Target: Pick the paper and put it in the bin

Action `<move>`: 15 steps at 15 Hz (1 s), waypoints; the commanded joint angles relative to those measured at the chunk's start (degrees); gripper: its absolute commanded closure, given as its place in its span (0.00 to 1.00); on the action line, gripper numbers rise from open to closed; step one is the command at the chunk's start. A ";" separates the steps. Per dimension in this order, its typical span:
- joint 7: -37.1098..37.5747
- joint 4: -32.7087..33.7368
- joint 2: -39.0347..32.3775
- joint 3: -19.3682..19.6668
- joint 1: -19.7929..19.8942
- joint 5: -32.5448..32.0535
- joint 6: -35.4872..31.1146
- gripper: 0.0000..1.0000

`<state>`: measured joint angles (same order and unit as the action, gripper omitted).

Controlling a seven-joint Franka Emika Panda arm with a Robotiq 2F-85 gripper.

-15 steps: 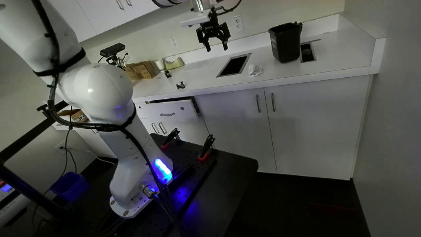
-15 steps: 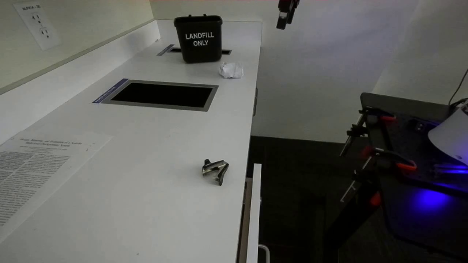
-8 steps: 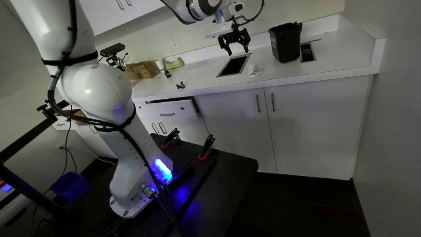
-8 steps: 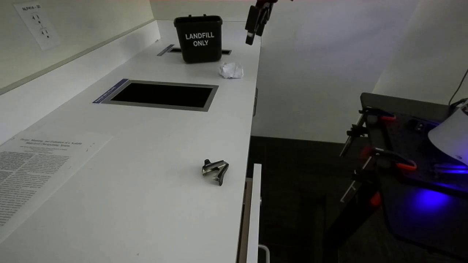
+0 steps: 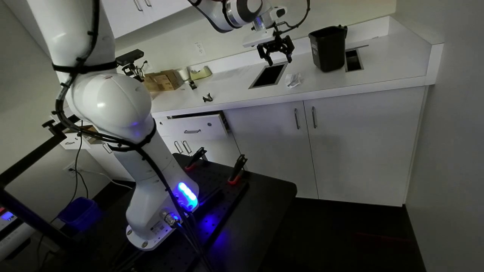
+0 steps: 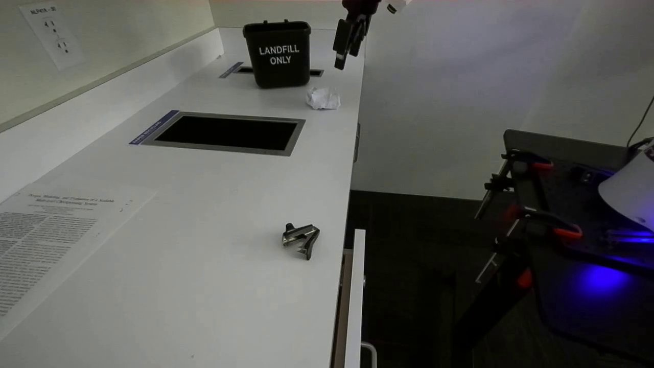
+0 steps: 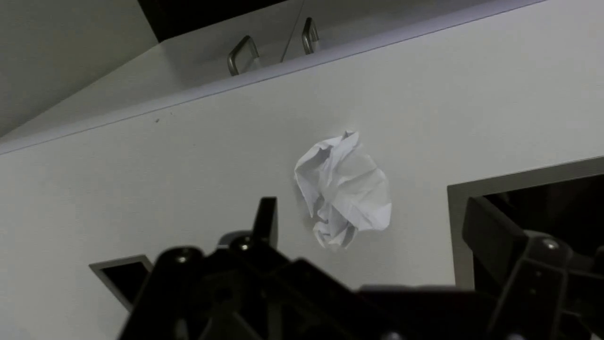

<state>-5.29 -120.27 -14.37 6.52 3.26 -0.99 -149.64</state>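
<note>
A crumpled white paper lies on the white counter in both exterior views [image 5: 293, 80] [image 6: 323, 98] and in the wrist view [image 7: 347, 186]. The black bin stands upright on the counter near the paper in both exterior views [image 5: 328, 51] [image 6: 280, 66]; it is out of the wrist view. Its side reads "LANDFILL ONLY". My gripper [image 5: 280, 61] is open and empty, in the air above the counter; it also shows in an exterior view [image 6: 346, 57]. In the wrist view the open fingers of my gripper [image 7: 373, 211] stand wide apart, with the paper beyond them.
A framed dark opening [image 5: 269, 74] [image 6: 225, 132] [image 7: 461, 236] lies in the counter beside the paper. A smaller opening [image 5: 353, 60] [image 7: 125, 278] is by the bin. A staple remover [image 6: 301, 237], a printed sheet [image 6: 56, 225] and a cardboard box [image 5: 164, 80] lie on the counter. A drawer [image 5: 200, 124] is partly open.
My gripper has moved over the counter, lower and closer to the paper and the bin, and stays open. The paper and the bin have not moved.
</note>
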 commanded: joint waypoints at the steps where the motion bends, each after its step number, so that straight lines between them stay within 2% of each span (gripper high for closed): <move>1: 0.50 1.50 -2.35 -1.47 0.77 0.76 -2.54 0.00; 6: 4.77 5.22 -9.44 0.01 -0.56 -2.63 -7.23 0.00; 11: 5.87 8.91 -15.44 0.51 -0.54 -2.62 -8.84 0.00; 12: 5.57 9.51 -16.30 0.35 -0.37 -2.38 -9.10 0.25; 13: 5.63 9.97 -16.95 0.46 -0.44 -2.42 -9.26 0.28; 15: 5.67 10.72 -17.83 0.56 -0.48 -2.36 -9.38 0.41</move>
<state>-1.61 -111.44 -30.47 6.51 3.14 -2.38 -157.55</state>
